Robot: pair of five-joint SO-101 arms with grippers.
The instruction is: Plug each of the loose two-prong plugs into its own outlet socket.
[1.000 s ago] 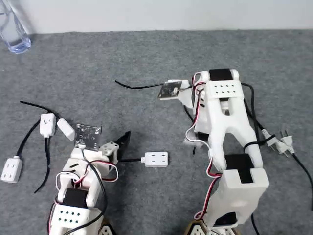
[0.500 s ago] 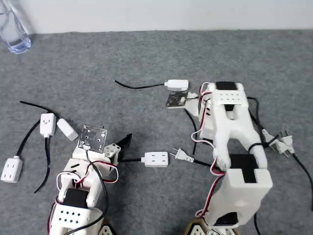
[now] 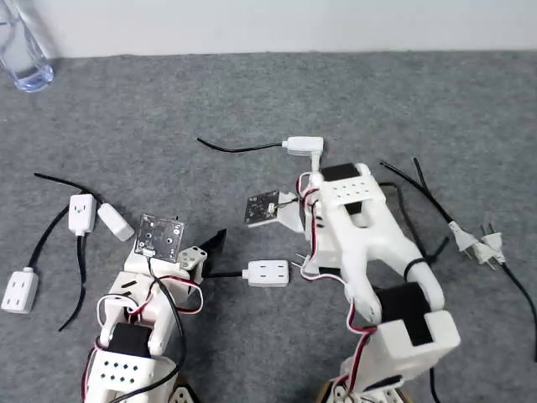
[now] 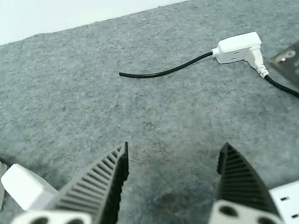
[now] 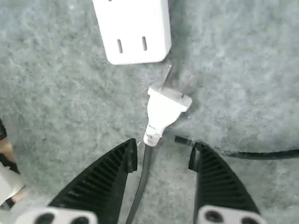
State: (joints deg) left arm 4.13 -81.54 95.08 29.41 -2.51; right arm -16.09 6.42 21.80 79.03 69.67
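My right gripper [image 5: 161, 149] hangs open, its fingers on either side of the cord [image 5: 142, 177] just behind the two-prong plug [image 5: 166, 109]. A second ago that arm was stretched toward the far side of the mat, and it has since swung back over the plug. The prongs point at the outlet socket [image 5: 133, 30], close but not in, and slightly askew. The socket hasn't shifted. My left gripper [image 4: 173, 154] is open too, near that socket. I judge a grasp comes next.
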